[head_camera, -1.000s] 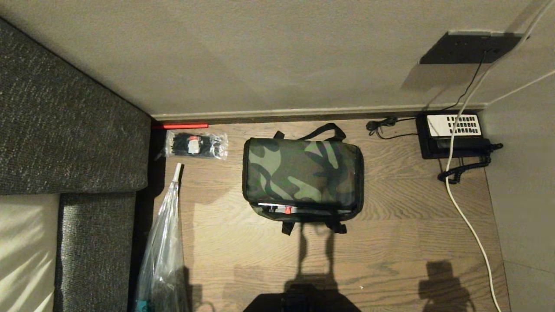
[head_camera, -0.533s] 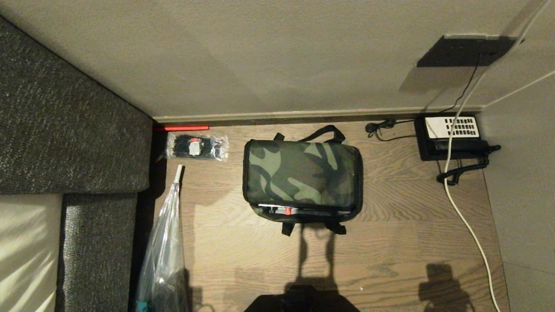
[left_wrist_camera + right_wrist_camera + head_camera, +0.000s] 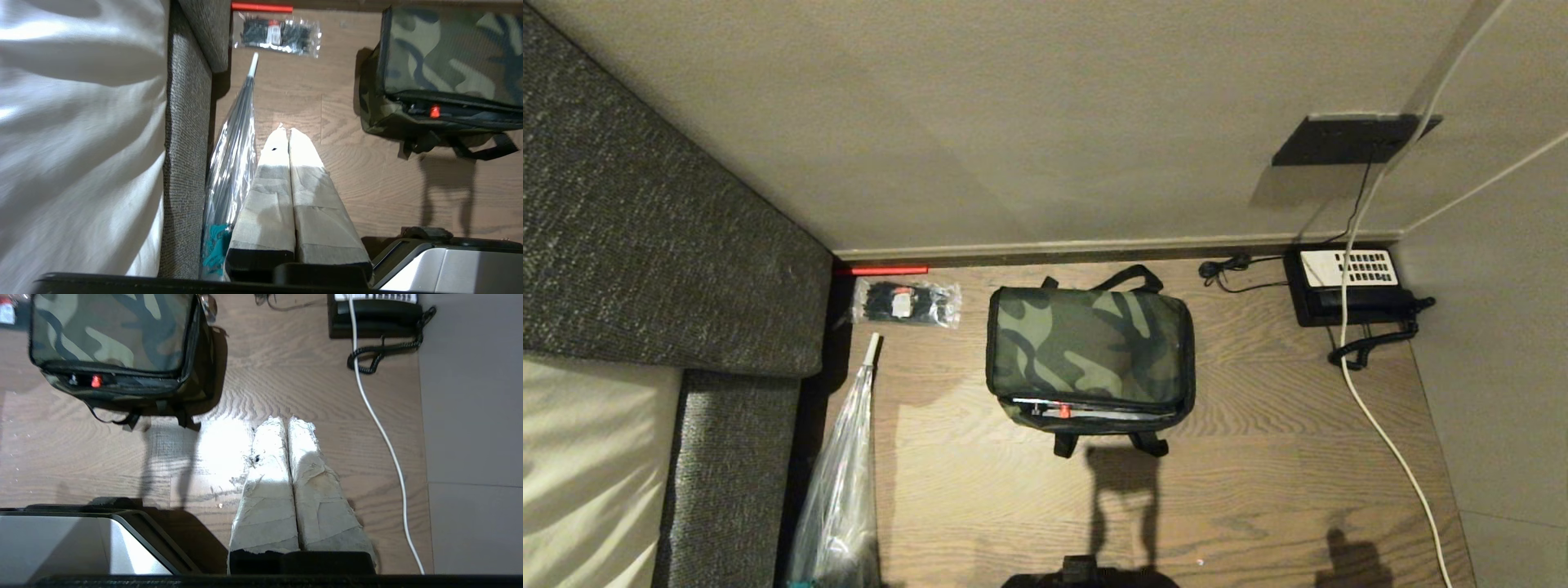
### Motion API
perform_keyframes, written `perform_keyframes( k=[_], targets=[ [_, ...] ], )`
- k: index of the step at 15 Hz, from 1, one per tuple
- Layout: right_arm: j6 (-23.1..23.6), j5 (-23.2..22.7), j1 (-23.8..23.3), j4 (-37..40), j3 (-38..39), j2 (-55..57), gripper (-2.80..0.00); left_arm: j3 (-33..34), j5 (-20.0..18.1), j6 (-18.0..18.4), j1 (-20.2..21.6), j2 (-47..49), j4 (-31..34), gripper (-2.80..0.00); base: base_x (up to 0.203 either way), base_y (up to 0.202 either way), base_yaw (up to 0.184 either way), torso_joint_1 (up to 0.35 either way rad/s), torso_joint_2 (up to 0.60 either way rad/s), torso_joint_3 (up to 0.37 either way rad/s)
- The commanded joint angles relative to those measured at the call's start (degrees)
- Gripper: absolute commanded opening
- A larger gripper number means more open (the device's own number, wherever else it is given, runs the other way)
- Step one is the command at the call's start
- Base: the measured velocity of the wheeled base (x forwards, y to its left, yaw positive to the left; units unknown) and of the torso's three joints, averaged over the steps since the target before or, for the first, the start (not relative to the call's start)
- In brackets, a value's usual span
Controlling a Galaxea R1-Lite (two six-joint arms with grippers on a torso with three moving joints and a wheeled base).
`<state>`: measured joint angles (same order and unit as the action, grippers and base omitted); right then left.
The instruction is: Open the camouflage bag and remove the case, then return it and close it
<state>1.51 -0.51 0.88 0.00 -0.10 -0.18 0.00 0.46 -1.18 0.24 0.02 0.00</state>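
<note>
Count: one bag (image 3: 1089, 347); one clear packet (image 3: 907, 303); one telephone (image 3: 1347, 286); one white cable (image 3: 1372, 408); one red stick (image 3: 882, 269); one wrapped umbrella (image 3: 841, 490); two tools, left (image 3: 284, 131) and right (image 3: 284, 421).

Your left gripper (image 3: 289, 131) hangs over the wooden floor (image 3: 380, 192), jaws pressed together along their taped length, holding nothing. Your right gripper (image 3: 286, 421) hangs likewise over the same floor, taped jaws closed flush and empty. Neither arm appears in your head view; only the base's dark edge (image 3: 1086, 576) shows there.
</note>
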Motion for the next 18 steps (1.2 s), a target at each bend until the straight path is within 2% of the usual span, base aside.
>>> perform_keyframes(
  k=[1, 18],
  targets=[
    [0.1, 0.0, 0.0, 0.0, 0.0, 0.0, -2.80, 0.2, 0.1, 0.0, 0.0, -0.1, 0.0, -2.80, 0.000, 0.000, 0.000, 0.000, 0.00, 0.205],
    [0.0, 0.0, 0.0, 0.0, 0.0, 0.0, -2.80, 0.2, 0.1, -0.1, 0.0, -0.1, 0.0, -2.80, 0.000, 0.000, 0.000, 0.002, 0.00, 0.205]
  ],
)
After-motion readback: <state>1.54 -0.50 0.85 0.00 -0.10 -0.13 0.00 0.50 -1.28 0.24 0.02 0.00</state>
